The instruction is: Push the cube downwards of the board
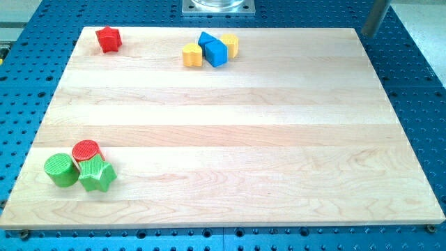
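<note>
The blue cube (217, 53) sits near the view's top, left of centre, on the wooden board (230, 139). It touches a second blue block (205, 40) at its upper left, a yellow heart (191, 55) on its left and a yellow block (231, 44) on its right. My tip (366, 34) is at the view's top right, just past the board's top right corner. It is far to the right of the cube and touches no block.
A red star (108, 39) lies at the top left. A red cylinder (86, 150), a green cylinder (61, 171) and a green star (97, 176) cluster at the bottom left. A metal mount (219, 6) stands beyond the top edge.
</note>
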`<act>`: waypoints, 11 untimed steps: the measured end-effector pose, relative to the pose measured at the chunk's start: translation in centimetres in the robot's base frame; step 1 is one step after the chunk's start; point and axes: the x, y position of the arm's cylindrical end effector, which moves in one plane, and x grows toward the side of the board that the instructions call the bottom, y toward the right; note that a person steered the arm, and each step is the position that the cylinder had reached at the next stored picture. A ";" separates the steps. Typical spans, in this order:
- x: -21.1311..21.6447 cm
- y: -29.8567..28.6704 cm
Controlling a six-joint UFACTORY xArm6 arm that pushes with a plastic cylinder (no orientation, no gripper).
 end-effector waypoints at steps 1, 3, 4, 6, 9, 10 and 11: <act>1.2 -0.5; -1.1 -12.4; -0.5 -22.4; -0.7 -36.5; 5.8 -36.6; 7.4 -34.4; 13.0 -29.3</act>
